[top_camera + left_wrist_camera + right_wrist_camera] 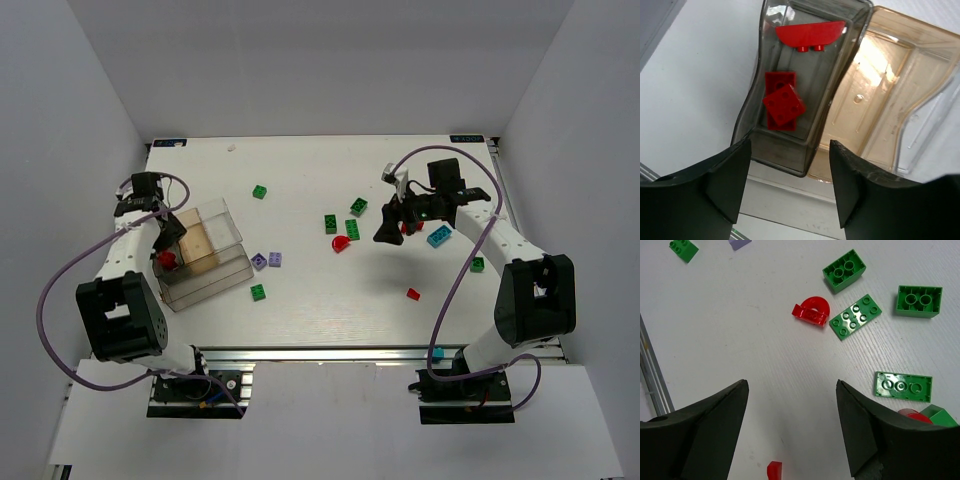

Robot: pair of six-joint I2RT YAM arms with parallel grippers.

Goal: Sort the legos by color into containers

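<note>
The clear container [232, 262] stands at the left. My left gripper [170, 238] hangs open over its left end. In the left wrist view the open jaws [790, 180] hold nothing. Below them, in the dark compartment [785, 156], lie two stacked red legos [784, 104] and a red curved one [810, 33]. My right gripper [385, 233] hovers open and empty [792, 425] over the table. Ahead of it are a red rounded lego [811, 311] and green bricks [856, 317] [844, 271] [919, 301] [903, 386].
A tan compartment [875, 100] adjoins the dark one. Two purple legos [267, 260], green ones [258, 292] [259, 191] [478, 264], a teal one [438, 237] and a small red one [413, 293] are scattered. Another teal brick [437, 352] lies by the right arm's base.
</note>
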